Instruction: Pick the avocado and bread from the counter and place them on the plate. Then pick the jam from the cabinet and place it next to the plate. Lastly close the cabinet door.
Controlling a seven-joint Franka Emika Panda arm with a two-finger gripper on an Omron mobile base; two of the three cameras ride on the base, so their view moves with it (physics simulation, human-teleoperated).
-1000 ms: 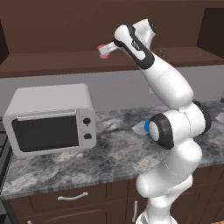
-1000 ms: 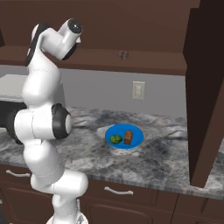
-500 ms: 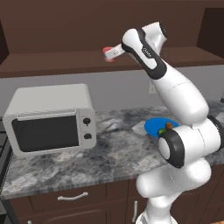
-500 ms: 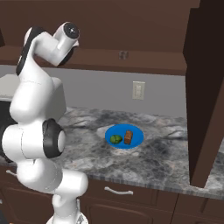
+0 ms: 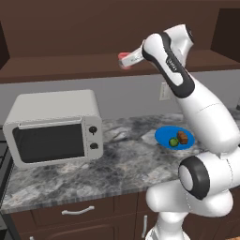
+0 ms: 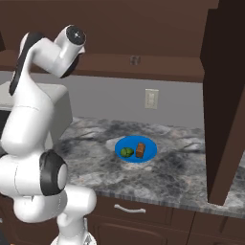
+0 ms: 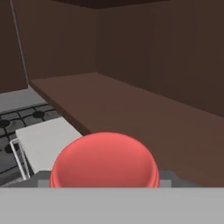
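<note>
Jam jar (image 5: pixel 125 60), red lid toward the hand camera (image 7: pixel 104 165), sits in the gripper (image 5: pixel 127 61) up at cabinet-shelf height, out in front of the shelf (image 5: pixel 70 70) rather than resting on it. Jaws look closed on the jar; the fingertips themselves are hidden behind the lid, so how tightly is my reading, not something seen

Change over the last second: arm has swung and pulled back from the shelf, and the jar has travelled to the right along the shelf front, from over the far edge of the toaster oven (image 5: pixel 54 126) toward the plate side. In the left base view the elbow has dropped low and forward

Blue plate (image 6: pixel 136 149) on the counter (image 6: pixel 191 158) already carries the avocado (image 6: pixel 127 152) and the bread (image 6: pixel 140 150), side by side, touching or nearly so

Judgement: first part of the task done, jam out of the cabinet and in transit. Still to do: lower it to bare counter beside the plate, then shut the open cabinet door (image 6: pixel 225 95) standing at right
</note>
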